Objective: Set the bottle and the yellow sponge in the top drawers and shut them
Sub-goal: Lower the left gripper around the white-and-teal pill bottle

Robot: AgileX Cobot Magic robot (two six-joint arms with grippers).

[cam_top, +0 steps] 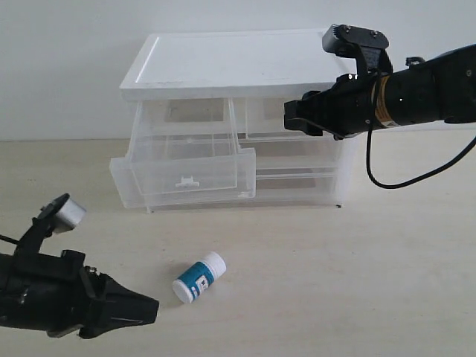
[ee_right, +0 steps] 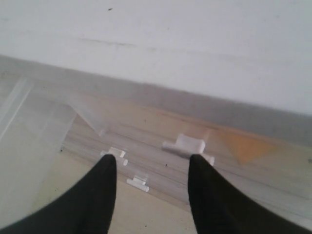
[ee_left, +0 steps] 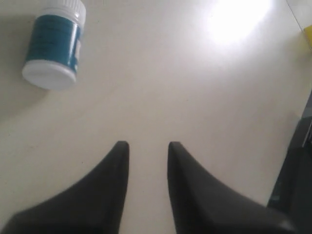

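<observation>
The bottle (cam_top: pixel 199 277) lies sideways, label (ee_left: pixel 51 44) unreadable; left pincer (ee_left: pixel 148 145) half-parted, right pincer (ee_right: pixel 151 160) partly open, both empty.

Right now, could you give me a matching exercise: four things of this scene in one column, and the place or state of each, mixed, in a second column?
Column one:
1 bottle
2 left top drawer
3 left gripper
4 right gripper

Column two:
a pulled out
b at the front of the right top drawer
c lying on its side on the table
d low near the bottle, jaws empty

Pairs: 1-c, 2-a, 3-d, 4-b
</observation>
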